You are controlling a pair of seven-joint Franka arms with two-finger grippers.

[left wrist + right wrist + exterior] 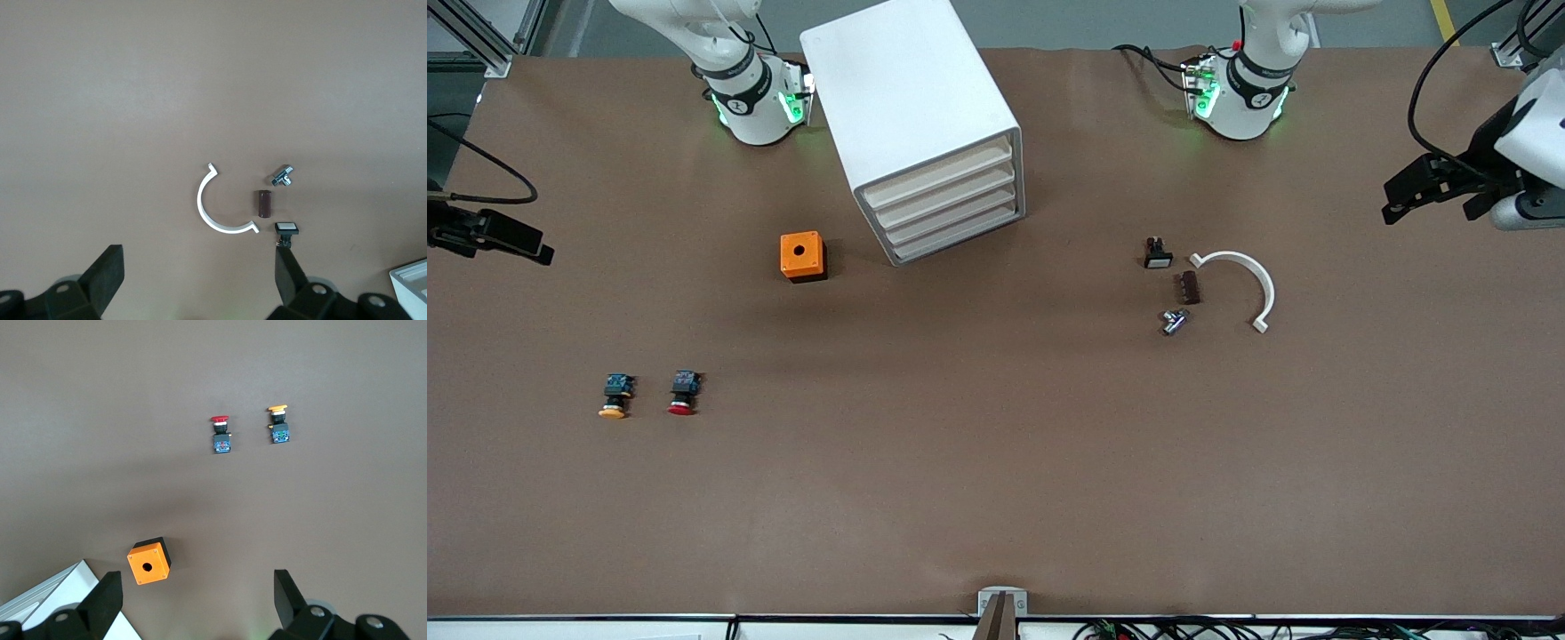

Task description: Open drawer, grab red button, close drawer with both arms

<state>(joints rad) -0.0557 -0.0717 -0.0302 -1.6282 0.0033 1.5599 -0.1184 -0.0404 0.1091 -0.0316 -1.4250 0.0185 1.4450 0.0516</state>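
The white cabinet (911,98) stands between the arm bases, and all four drawers are shut. The drawer (948,196), second from top, has a cream front. The red-capped button (683,394) lies on the table toward the right arm's end, beside a yellow-capped button (615,396). It also shows in the right wrist view (221,435). My right gripper (538,244) hangs open and empty over the table's edge at the right arm's end; its own view (198,600) shows bare table between the fingers. My left gripper (1389,203) hangs open and empty over the left arm's end, as its own view (198,280) also shows.
An orange box with a hole (802,256) sits beside the cabinet, toward the right arm's end. Toward the left arm's end lie a white half ring (1245,280), a small black switch (1157,253), a brown block (1188,287) and a metal fitting (1174,321).
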